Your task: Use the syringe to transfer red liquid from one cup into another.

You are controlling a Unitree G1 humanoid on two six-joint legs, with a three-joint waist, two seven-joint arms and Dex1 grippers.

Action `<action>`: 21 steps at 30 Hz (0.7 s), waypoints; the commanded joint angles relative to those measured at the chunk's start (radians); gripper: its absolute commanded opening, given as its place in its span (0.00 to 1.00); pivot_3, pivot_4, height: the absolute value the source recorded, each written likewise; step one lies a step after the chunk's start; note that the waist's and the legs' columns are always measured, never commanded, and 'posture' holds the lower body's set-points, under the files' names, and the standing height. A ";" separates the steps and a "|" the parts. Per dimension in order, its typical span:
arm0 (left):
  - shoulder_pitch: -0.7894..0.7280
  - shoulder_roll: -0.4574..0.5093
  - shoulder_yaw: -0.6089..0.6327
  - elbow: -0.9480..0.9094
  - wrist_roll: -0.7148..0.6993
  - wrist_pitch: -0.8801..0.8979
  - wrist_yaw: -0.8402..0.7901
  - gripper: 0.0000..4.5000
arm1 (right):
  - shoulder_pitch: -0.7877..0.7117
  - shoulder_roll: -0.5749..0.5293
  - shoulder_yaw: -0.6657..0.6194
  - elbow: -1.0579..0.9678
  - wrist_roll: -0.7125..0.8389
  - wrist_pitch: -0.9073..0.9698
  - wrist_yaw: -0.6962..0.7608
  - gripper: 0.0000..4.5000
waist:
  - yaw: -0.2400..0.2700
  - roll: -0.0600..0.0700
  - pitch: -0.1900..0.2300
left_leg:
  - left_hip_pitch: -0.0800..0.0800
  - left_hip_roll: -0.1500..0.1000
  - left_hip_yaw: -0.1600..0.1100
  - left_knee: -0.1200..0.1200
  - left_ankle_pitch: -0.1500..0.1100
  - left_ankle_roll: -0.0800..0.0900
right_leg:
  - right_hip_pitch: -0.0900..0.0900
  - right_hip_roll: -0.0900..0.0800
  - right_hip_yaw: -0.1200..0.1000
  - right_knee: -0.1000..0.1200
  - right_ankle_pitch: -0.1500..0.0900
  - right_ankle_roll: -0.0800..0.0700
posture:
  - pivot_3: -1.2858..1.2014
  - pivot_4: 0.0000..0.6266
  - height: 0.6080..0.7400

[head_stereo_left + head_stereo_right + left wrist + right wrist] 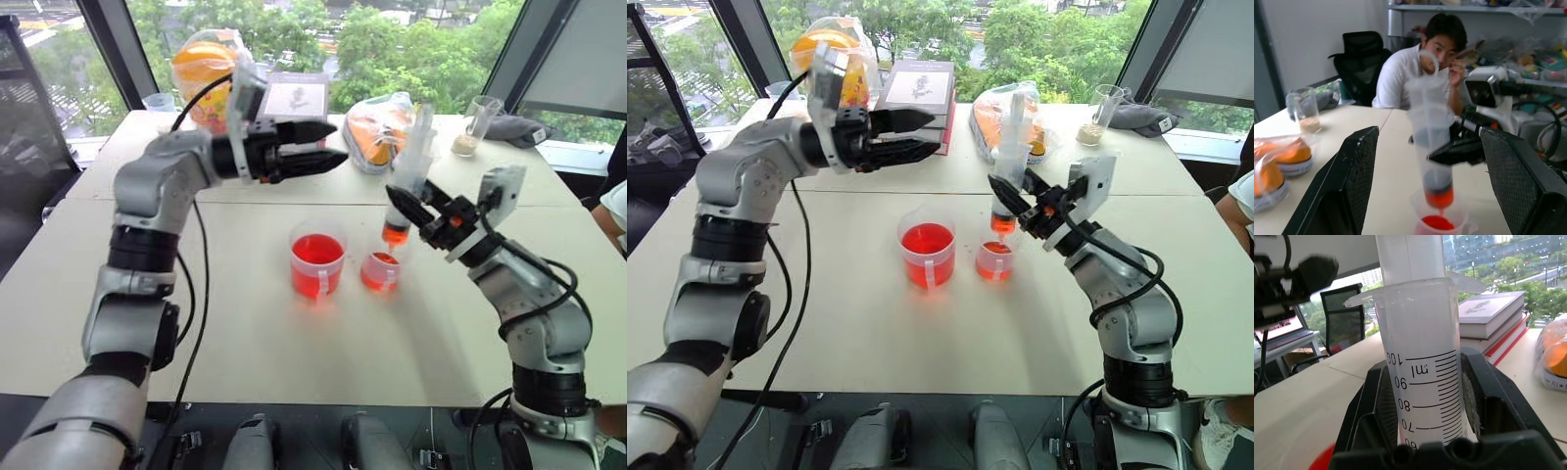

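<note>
Here, 2 robot arms reach over a pale table (245, 343) beside large windows. The right gripper (416, 213) is clamped around the barrel of the syringe (407, 186), holding it nearly upright with a slight tilt. The syringe's orange-red tip points down, directly above the smaller cup (380, 271), and a band of red liquid (1439, 198) sits in the lowest part of the barrel under the dark plunger seal. In the right wrist view, the barrel's printed scale stands between the 2 black fingers (1488, 396), which press against it on both sides.

The smaller cup holds a shallow pool of red liquid. Just beside it, toward the robot's left, stands the larger cup (317, 262), filled with red liquid to well above half. The 2 cups stand close but apart.

The left gripper (328, 147) hangs in the air above and behind the larger cup, pointing toward the syringe, its fingers parted wide and holding nothing. In the left wrist view, the syringe stands between those fingers, well beyond them.

At the table's far side lie a stack of books (921, 88), bagged orange items (377, 132) and a clear cup of beige grains (470, 127). A person (1420, 73) in a white shirt sits beyond the table.
</note>
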 commanded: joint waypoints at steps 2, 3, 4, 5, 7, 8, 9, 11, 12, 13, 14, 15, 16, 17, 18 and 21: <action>-0.094 -0.062 -0.003 0.066 0.016 -0.057 -0.028 0.75 | 0.006 0.007 -0.005 -0.029 -0.008 -0.046 -0.008 0.33 | 0.000 0.000 0.000 | 0.000 0.000 0.000 0.000 0.000 0.000 | 0.000 0.000 0.000 0.000 0.000 0.000 | 0.52 0.24 1.00; -0.108 -0.081 -0.008 0.083 0.019 -0.064 -0.037 0.75 | 0.009 0.007 -0.001 -0.032 -0.012 -0.048 -0.009 0.33 | 0.000 0.000 0.000 | 0.000 0.000 0.000 0.000 0.000 0.000 | 0.000 0.000 0.000 0.000 0.000 0.000 | 0.52 0.24 1.00; -0.121 -0.103 -0.018 0.101 0.022 -0.064 -0.048 0.75 | 0.011 0.007 0.002 -0.035 -0.013 -0.048 -0.010 0.33 | 0.000 0.000 0.000 | 0.000 0.000 0.000 0.000 0.000 0.000 | 0.000 0.000 0.000 0.000 0.000 0.000 | 0.52 0.24 1.00; -0.129 -0.122 -0.027 0.116 0.028 -0.070 -0.062 0.75 | 0.013 0.007 0.005 -0.037 -0.014 -0.050 -0.011 0.33 | 0.000 0.000 0.000 | 0.000 0.000 0.000 0.000 0.000 0.000 | 0.000 0.000 0.000 0.000 0.000 0.000 | 0.52 0.24 1.00; -0.138 -0.144 -0.034 0.139 0.040 -0.079 -0.080 0.75 | 0.014 0.005 0.010 -0.039 -0.017 -0.053 -0.012 0.33 | -0.001 0.000 0.000 | 0.000 0.000 0.000 0.000 0.000 0.000 | 0.000 0.000 0.000 0.000 0.000 0.000 | 0.52 0.24 1.00; -0.146 -0.162 -0.038 0.157 0.047 -0.089 -0.080 0.75 | 0.012 0.003 0.012 -0.042 -0.016 -0.051 -0.012 0.33 | -0.002 0.000 0.000 | 0.000 0.000 0.000 0.000 0.000 0.000 | 0.000 0.000 0.000 0.000 0.000 0.000 | 0.52 0.24 1.00; -0.154 -0.180 -0.040 0.176 0.051 -0.092 -0.079 0.75 | 0.010 -0.001 0.015 -0.044 -0.017 -0.050 -0.010 0.33 | -0.002 0.000 0.000 | 0.000 0.000 0.000 0.000 0.000 0.000 | 0.000 0.000 0.000 0.000 0.000 0.000 | 0.52 0.24 1.00; -0.163 -0.207 -0.051 0.204 0.072 -0.112 -0.081 0.75 | 0.006 -0.007 0.019 -0.048 -0.018 -0.046 -0.008 0.33 | -0.002 0.000 0.000 | 0.000 0.000 -0.001 0.000 0.000 0.000 | 0.000 0.001 0.000 0.000 0.000 0.000 | 0.52 0.24 1.00; -0.165 -0.214 -0.054 0.212 0.082 -0.121 -0.084 0.75 | 0.005 -0.008 0.019 -0.048 -0.017 -0.045 -0.008 0.33 | -0.002 0.000 0.000 | 0.000 0.000 -0.001 0.000 0.000 0.000 | 0.000 0.001 0.000 0.000 0.000 0.000 | 0.52 0.24 1.00; -0.167 -0.226 -0.058 0.223 0.096 -0.135 -0.081 0.75 | 0.003 -0.010 0.021 -0.051 -0.015 -0.042 -0.008 0.33 | -0.002 0.000 0.000 | 0.000 0.000 -0.001 0.000 0.000 0.000 | 0.000 0.001 0.000 0.000 0.000 0.000 | 0.52 0.24 1.00; -0.170 -0.235 -0.060 0.232 0.104 -0.143 -0.080 0.75 | 0.001 -0.011 0.022 -0.053 -0.014 -0.039 -0.008 0.33 | -0.001 0.000 0.000 | 0.000 0.000 -0.001 0.000 0.000 0.000 | 0.000 0.001 0.000 0.000 0.000 0.000 | 0.52 0.24 1.00; -0.173 -0.244 -0.058 0.238 0.105 -0.142 -0.083 0.75 | -0.001 -0.011 0.024 -0.055 -0.012 -0.036 -0.010 0.33 | -0.001 0.000 0.000 | 0.000 0.000 -0.001 0.000 0.000 0.000 | 0.000 0.001 0.000 0.000 0.000 0.000 | 0.52 0.24 1.00; -0.176 -0.252 -0.057 0.243 0.107 -0.143 -0.085 0.75 | -0.003 -0.011 0.025 -0.057 -0.012 -0.034 -0.011 0.33 | -0.001 0.000 0.000 | 0.000 0.000 -0.001 0.000 0.000 0.000 | 0.000 0.001 0.000 0.000 0.000 0.000 | 0.52 0.24 1.00; -0.179 -0.258 -0.056 0.249 0.110 -0.148 -0.083 0.75 | -0.004 -0.012 0.025 -0.058 -0.010 -0.032 -0.013 0.33 | 0.000 0.000 0.000 | 0.000 0.000 -0.001 0.000 0.000 0.000 | 0.000 0.001 0.000 0.000 0.000 0.000 | 0.52 0.24 1.00; -0.184 -0.266 -0.052 0.258 0.111 -0.150 -0.079 0.75 | -0.005 -0.012 0.027 -0.059 -0.010 -0.031 -0.014 0.33 | 0.000 0.000 0.000 | 0.000 0.000 -0.001 0.000 0.000 0.000 | 0.000 0.001 0.000 0.000 0.000 0.000 | 0.52 0.24 1.00; -0.190 -0.280 -0.041 0.272 0.111 -0.149 -0.080 0.56 | -0.006 -0.015 0.030 -0.063 -0.007 -0.028 -0.016 0.33 | -0.002 0.000 0.000 | 0.000 0.000 -0.001 0.000 0.000 0.000 | 0.000 0.001 0.000 0.000 0.000 0.000 | 0.52 0.24 1.00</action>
